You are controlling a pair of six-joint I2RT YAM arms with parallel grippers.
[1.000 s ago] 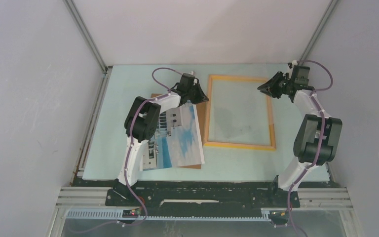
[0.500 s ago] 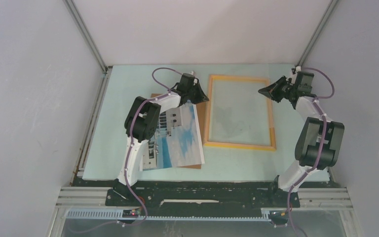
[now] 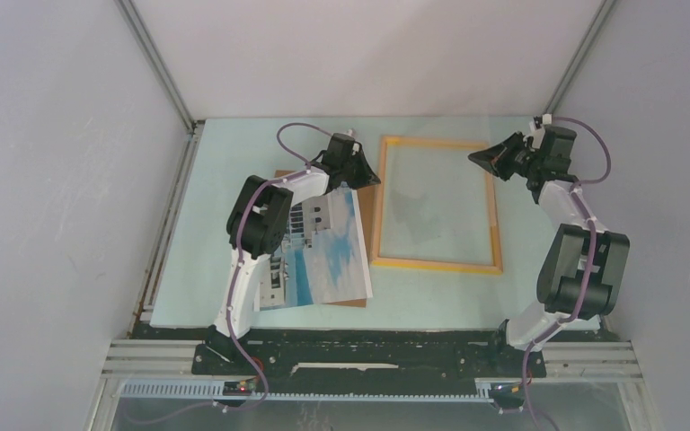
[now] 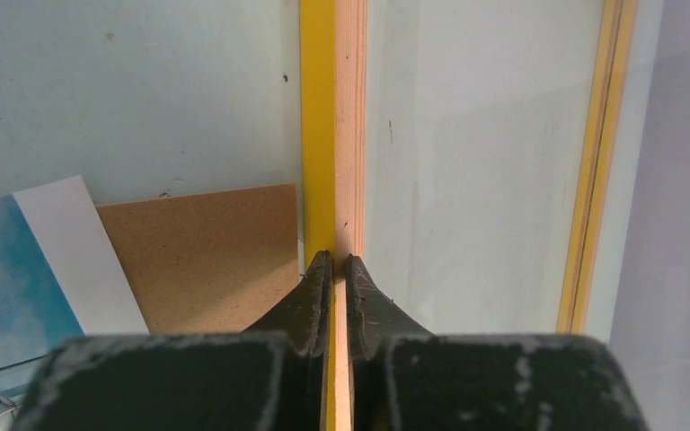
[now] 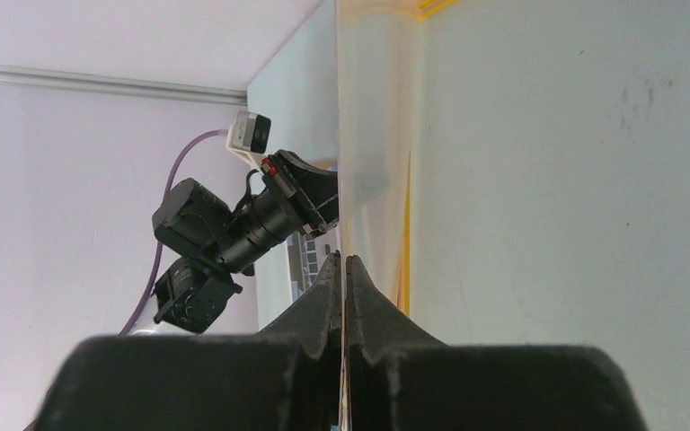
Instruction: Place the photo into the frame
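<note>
Nearest us, the photo (image 3: 328, 256) lies face up on the brown backing board (image 3: 369, 205), just left of the frame (image 3: 436, 265) & not yet in it, so we judge the main step undone. Our L gripper (image 4: 333, 260) is pinched shut on the frame's left rail. Farther back, our R gripper (image 5: 342, 260) is clamped on the thin clear pane (image 5: 373, 135) near the far-right corner. That looks like prep only; photo insertion & backing are left.
</note>
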